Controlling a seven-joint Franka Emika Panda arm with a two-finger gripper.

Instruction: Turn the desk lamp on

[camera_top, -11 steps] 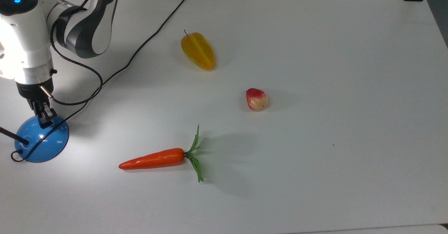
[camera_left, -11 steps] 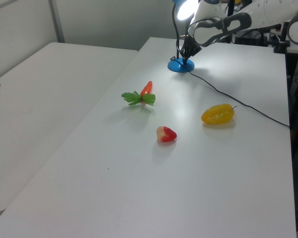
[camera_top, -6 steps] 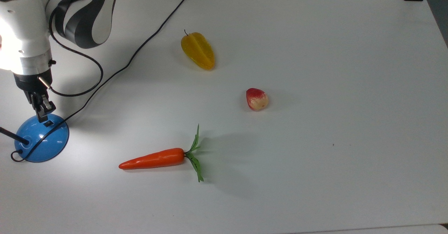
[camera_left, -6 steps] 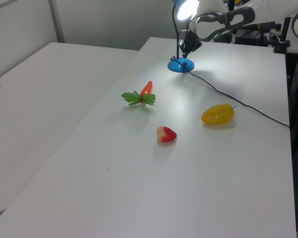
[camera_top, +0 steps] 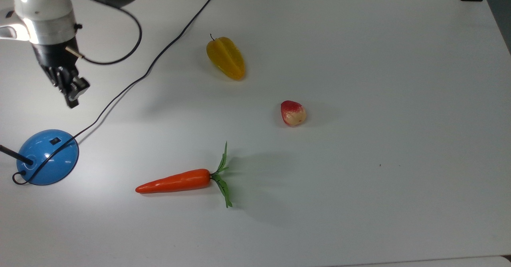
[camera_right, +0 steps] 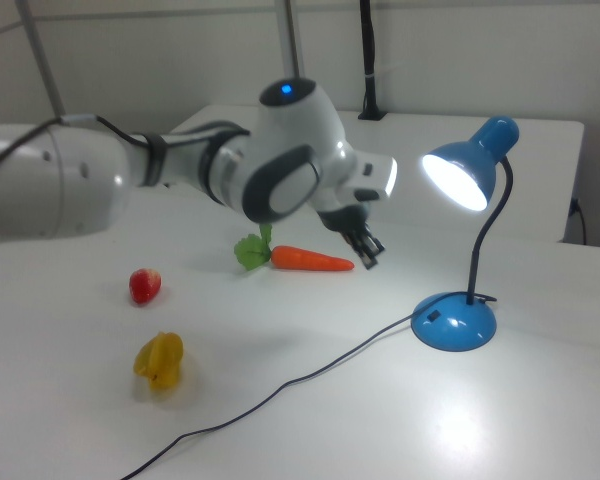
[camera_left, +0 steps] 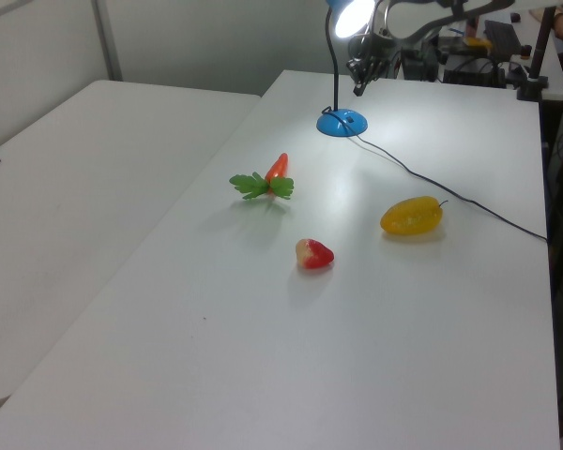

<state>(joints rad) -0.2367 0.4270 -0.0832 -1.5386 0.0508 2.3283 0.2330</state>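
My black two-finger gripper (camera_top: 72, 92) hangs in the air above the white table (camera_top: 359, 59), well apart from the desk lamp's glossy blue dome-shaped base (camera_top: 47, 157); fingers look pressed together, holding nothing. Together makes sense: a narrow tip suits poking a small switch.

The lamp sits at the top view's lower left corner. The small black rocker switch (camera_top: 55, 141) faces up on the dome on the side toward me, so it's reachable from above. A thin black neck (camera_right: 488, 245) curves up to the blue shade (camera_right: 472, 166), bulb glowing bright, lit patch on the table around the base. I judge the lamp is on and the task effectively done; being clear of the base fits that.

The long black cord (camera_top: 159, 55) runs from the base diagonally to the table's far edge, passing clear of my gripper.

Distractors, untouched, well apart from the lamp: orange plastic carrot with green leaves (camera_top: 179, 181), yellow starfruit toy (camera_top: 225, 57), red strawberry toy (camera_top: 293, 113).
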